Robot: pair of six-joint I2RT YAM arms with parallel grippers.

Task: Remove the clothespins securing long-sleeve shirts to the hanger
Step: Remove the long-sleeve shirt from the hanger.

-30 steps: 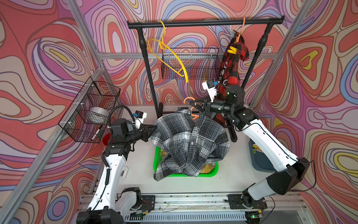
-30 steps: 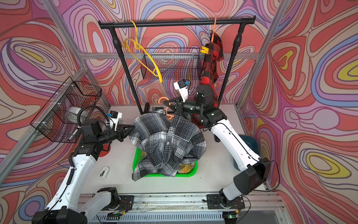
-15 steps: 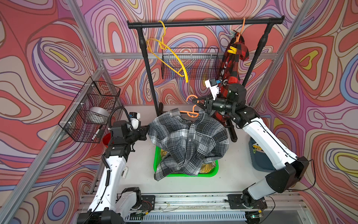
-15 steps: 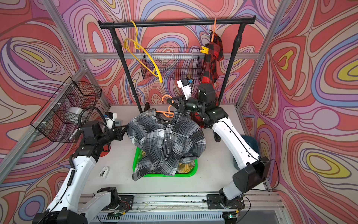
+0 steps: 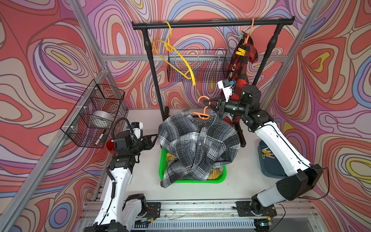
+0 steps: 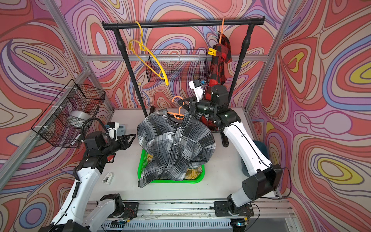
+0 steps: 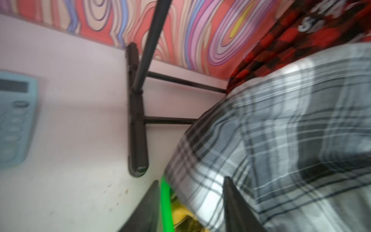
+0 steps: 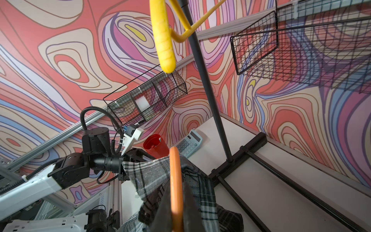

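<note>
A grey-black-white plaid shirt (image 5: 198, 144) hangs from an orange hanger (image 5: 202, 112) over a green basket (image 5: 192, 180). My right gripper (image 5: 210, 105) is shut on that hanger (image 8: 175, 170), seen between its jaws in the right wrist view. My left gripper (image 5: 155, 137) stands open just left of the shirt's shoulder and grips nothing (image 7: 191, 179). A red-black shirt (image 5: 240, 66) hangs on the rack at the right, with a yellow clothespin (image 5: 241, 52) and a pale one (image 5: 240, 37) on it. A yellow shirt (image 5: 216, 172) lies in the basket.
An empty yellow hanger (image 5: 176, 58) hangs on the black rack bar (image 5: 210, 23). Wire baskets (image 5: 94, 114) hang on the left and back walls. A calculator (image 6: 121, 127) and a red cup (image 5: 110, 144) stand at the left. A blue bin (image 5: 269, 166) holds clothespins at the right.
My left gripper drew back to the left from the grey shirt's shoulder and opened. My right gripper, still shut on the orange hanger, moved slightly right with the shirt.
</note>
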